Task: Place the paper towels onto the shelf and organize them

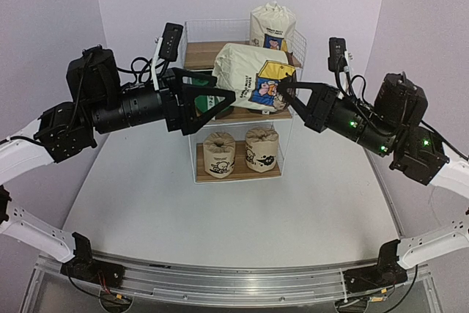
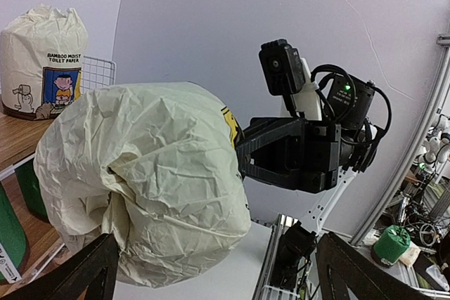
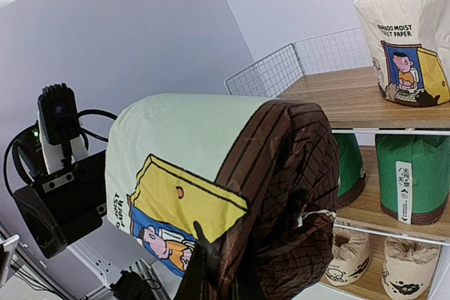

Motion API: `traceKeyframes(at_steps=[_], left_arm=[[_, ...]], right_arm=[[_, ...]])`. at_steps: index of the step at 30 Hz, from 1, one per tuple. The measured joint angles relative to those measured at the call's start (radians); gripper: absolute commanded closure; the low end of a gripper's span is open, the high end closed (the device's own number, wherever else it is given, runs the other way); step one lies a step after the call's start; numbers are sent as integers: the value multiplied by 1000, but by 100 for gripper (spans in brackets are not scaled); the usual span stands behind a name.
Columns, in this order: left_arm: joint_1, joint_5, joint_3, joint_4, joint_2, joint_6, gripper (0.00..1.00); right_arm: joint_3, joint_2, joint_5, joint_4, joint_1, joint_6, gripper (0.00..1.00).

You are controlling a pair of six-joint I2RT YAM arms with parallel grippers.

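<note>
My right gripper (image 1: 281, 91) is shut on the brown end of the brown-topped white roll (image 1: 248, 77) and holds it on its side in the air in front of the shelf's (image 1: 198, 55) middle tier. In the right wrist view the roll (image 3: 190, 166) fills the centre, with my dark fingertip (image 3: 204, 261) pressed into its brown wrap. My left gripper (image 1: 220, 91) is wide open at the roll's pale left end. In the left wrist view that crumpled end (image 2: 148, 180) sits just ahead of the left finger (image 2: 77, 272). The right finger (image 2: 365, 272) is far apart from it.
A white roll with a blue-yellow label (image 1: 272, 27) stands on the top board. Two green rolls (image 3: 411, 173) stand on the middle board. Two beige printed rolls (image 1: 219, 155) stand on the bottom board. A white wire rail (image 3: 309, 61) edges the top tier.
</note>
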Motion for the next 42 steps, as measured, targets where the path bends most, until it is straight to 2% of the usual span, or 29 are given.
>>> traceKeyframes(at_steps=[15,19,31,36,42], left_arm=[[0,-54,50,-51,34,68,4],[0,-53,63,-82,41,78,7],[7,-17,87,-120,73,86,36],[16,-9,87,-120,72,67,56],[17,-16,96,-140,72,59,70]], right_arm=[[-19,21,-3,-6,-4,8,100],[-21,29,-5,-6,-5,13,100],[-21,36,-47,-4,-6,18,100],[-21,34,-56,-4,-7,18,99],[-21,31,-63,-5,-7,17,95]])
